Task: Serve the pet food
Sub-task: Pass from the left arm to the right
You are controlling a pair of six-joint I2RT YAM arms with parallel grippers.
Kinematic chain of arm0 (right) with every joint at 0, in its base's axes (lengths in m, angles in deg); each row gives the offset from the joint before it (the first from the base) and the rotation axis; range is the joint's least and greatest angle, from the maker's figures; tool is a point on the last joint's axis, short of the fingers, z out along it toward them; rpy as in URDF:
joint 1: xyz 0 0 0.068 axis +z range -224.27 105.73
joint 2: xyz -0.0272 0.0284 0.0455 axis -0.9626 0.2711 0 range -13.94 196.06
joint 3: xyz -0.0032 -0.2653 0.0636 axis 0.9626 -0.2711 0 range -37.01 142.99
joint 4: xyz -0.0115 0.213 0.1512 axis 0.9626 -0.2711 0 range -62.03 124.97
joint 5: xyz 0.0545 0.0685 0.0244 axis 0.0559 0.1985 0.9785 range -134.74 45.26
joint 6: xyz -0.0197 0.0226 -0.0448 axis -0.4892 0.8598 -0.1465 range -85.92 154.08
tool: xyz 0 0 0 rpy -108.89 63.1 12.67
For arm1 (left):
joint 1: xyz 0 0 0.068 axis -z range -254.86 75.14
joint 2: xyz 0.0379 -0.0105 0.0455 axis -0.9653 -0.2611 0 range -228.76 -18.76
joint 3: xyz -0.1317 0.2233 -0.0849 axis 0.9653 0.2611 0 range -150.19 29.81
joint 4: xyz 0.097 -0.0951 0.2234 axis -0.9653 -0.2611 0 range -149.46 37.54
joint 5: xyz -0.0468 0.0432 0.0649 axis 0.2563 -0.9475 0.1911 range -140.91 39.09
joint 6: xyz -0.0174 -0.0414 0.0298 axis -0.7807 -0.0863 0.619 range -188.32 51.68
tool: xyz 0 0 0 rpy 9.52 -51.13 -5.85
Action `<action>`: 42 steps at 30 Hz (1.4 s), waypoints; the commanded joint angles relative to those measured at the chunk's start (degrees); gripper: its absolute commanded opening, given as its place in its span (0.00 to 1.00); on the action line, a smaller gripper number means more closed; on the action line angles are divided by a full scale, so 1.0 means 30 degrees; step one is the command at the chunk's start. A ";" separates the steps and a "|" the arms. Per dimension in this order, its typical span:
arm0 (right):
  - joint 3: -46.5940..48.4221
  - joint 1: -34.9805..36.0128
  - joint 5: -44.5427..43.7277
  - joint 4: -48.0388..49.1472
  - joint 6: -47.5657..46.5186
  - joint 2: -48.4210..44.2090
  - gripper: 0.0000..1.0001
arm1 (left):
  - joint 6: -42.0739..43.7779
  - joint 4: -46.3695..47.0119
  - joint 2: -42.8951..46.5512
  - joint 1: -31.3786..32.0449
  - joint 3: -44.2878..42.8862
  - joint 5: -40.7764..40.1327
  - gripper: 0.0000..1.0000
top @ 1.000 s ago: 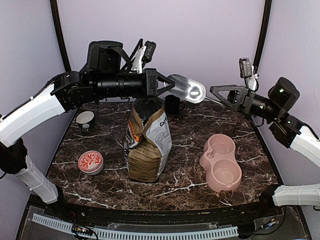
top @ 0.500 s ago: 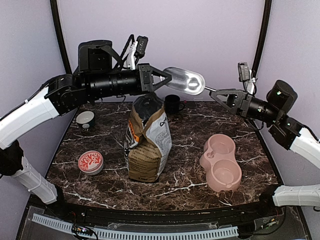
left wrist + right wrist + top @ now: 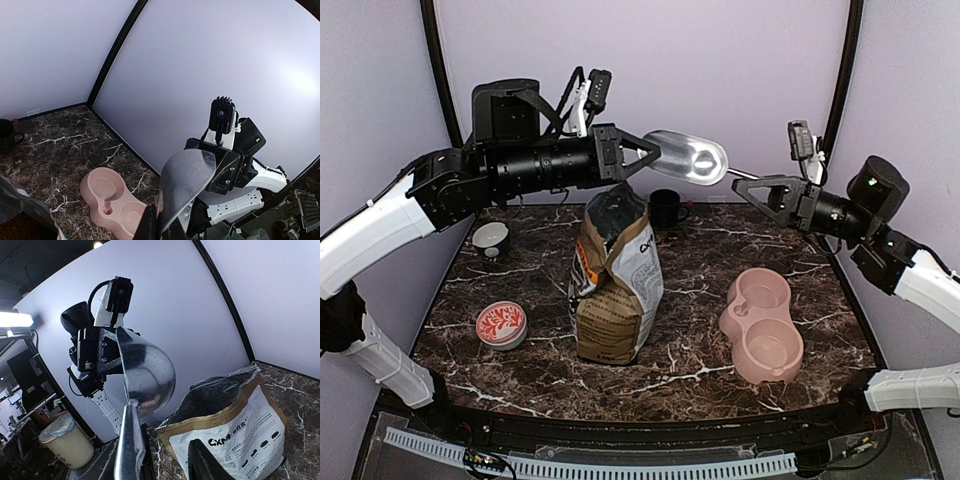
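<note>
A shiny metal scoop [image 3: 688, 158] hangs in the air above the open tan-and-white bag [image 3: 615, 285]. My left gripper [image 3: 645, 160] is shut on the rim of the scoop's bowl [image 3: 185, 185]. The scoop's handle [image 3: 127, 440] points at my right gripper [image 3: 748, 186] and lies along one of its fingers. The other finger [image 3: 205, 462] stands well apart, so that gripper is open. The bag's mouth [image 3: 220, 390] is dark, and the pet food is hidden. The pink double bowl [image 3: 763, 322] sits on the table to the right with both cups bare.
A black cup [image 3: 665, 208] stands behind the bag. At the left are a small dark bowl [image 3: 490, 238] and a round red-patterned tin [image 3: 501, 324]. Lilac walls close in the back and both sides of the dark marble table [image 3: 700, 265].
The left arm has lifted the scoop a little, up and to the left. The right gripper has stayed close to the scoop's handle.
</note>
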 commanded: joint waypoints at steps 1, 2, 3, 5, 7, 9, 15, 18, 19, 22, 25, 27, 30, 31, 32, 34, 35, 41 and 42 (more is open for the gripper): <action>0.1032 0.0526 0.0607 0.1177 -0.0041 0.0261 0.43 | -0.0174 0.0830 0.0237 -0.0060 0.0147 -0.0007 0.00; 0.1098 0.0632 0.0647 0.1211 -0.0114 0.0322 0.42 | -0.0184 0.0797 0.0216 -0.0060 0.0145 -0.0046 0.00; 0.1151 0.0744 0.0670 0.1266 -0.0167 0.0377 0.42 | -0.0178 0.0774 0.0202 -0.0060 0.0170 -0.0080 0.00; 0.1340 0.0958 0.0728 0.1302 -0.0314 0.0531 0.40 | -0.0195 0.0779 0.0200 -0.0060 0.0228 -0.0125 0.00; 0.1472 0.1168 0.0646 0.1295 -0.0414 0.0701 0.39 | -0.0240 0.0780 0.0149 -0.0060 0.0266 -0.0143 0.00; 0.1571 0.1332 0.0409 0.1387 -0.0446 0.0774 0.39 | -0.0205 0.0752 0.0117 -0.0060 0.0266 -0.0133 0.00; 0.1764 0.1649 -0.0412 0.1883 -0.0519 0.0743 0.33 | -0.0231 0.0737 0.0157 -0.0060 0.0435 -0.0195 0.00; 0.1786 0.1651 -0.1014 0.1688 -0.0707 0.0580 0.32 | -0.0258 0.0766 0.0307 -0.0067 0.0576 -0.0243 0.00; 0.1771 0.1658 -0.1098 0.1667 -0.0732 0.0552 0.32 | -0.0264 0.0770 0.0378 -0.0072 0.0649 -0.0281 0.00; 0.1692 0.1652 -0.1193 0.1676 -0.0689 0.0564 0.28 | -0.0278 0.0825 0.0498 -0.0060 0.0817 -0.0420 0.00; 0.1494 0.1677 -0.1299 0.1813 -0.0551 0.0534 0.25 | -0.0297 0.0807 0.0521 -0.0075 0.0845 -0.0490 0.00; 0.1395 0.1652 -0.1398 0.1908 -0.0505 0.0400 0.25 | -0.0286 0.0808 0.0550 -0.0060 0.0851 -0.0549 0.00; 0.1338 0.1651 -0.1593 0.1748 -0.0621 0.0194 0.26 | -0.0264 0.0757 0.0624 -0.0065 0.0877 -0.0646 0.00; 0.1345 0.1651 -0.1665 0.1608 -0.0706 0.0134 0.26 | -0.0275 0.0762 0.0652 -0.0086 0.0895 -0.0664 0.00; 0.1387 0.1651 -0.1688 0.1437 -0.0820 0.0072 0.27 | -0.0277 0.0766 0.0667 -0.0063 0.0901 -0.0696 0.00; 0.1422 0.1655 -0.1741 0.1259 -0.0934 0.0029 0.27 | -0.0282 0.0771 0.0669 -0.0071 0.0938 -0.0702 0.00; 0.1400 0.1652 -0.1727 0.1232 -0.0940 0.0036 0.27 | -0.0314 0.0804 0.0669 -0.0072 0.0954 -0.0700 0.00; 0.1406 0.1660 -0.1351 0.1193 -0.0883 0.0167 0.26 | -0.0332 0.0734 0.0574 -0.0064 0.0940 -0.0664 0.00; 0.1387 0.1652 -0.1374 0.1158 -0.0929 0.0127 0.26 | -0.0317 0.0719 0.0595 -0.0086 0.0962 -0.0710 0.00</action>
